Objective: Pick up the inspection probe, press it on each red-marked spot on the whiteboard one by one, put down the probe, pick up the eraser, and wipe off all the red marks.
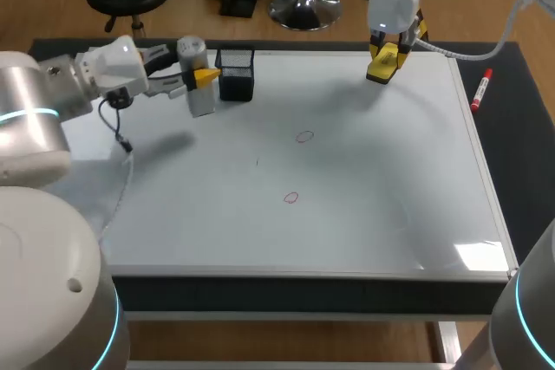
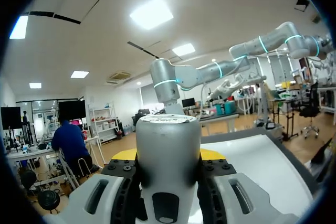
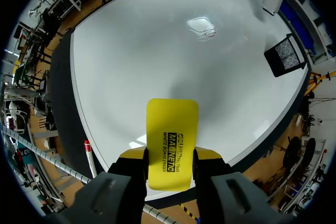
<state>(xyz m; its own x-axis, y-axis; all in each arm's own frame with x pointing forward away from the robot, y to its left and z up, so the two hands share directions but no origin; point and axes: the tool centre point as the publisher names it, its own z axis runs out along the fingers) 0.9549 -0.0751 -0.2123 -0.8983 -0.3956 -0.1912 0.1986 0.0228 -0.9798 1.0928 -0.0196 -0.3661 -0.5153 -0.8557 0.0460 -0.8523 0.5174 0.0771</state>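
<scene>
Left gripper [image 1: 199, 76] pinches the grey-capped cylindrical metal inspection probe [image 1: 200, 101] at the white whiteboard's [image 1: 381, 188] 10 o'clock corner, beside a black mesh pen cup [image 1: 236, 75]. The probe looks rigid, slick and fairly heavy, so grip mid-barrel. Red ring marks [image 1: 303, 137] sit near centre. Right gripper [image 1: 386, 58] clamps the flat yellow eraser [image 3: 171, 129] at 1 o'clock. It is likely light and stiff, so hold its edges.

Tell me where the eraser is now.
Head view, far right: the eraser is clamped in the right gripper, over the far edge of the whiteboard.

bright, even light fr above; glare patch at whiteboard [image 1: 373, 214] corner; soft shadows across it.
</scene>
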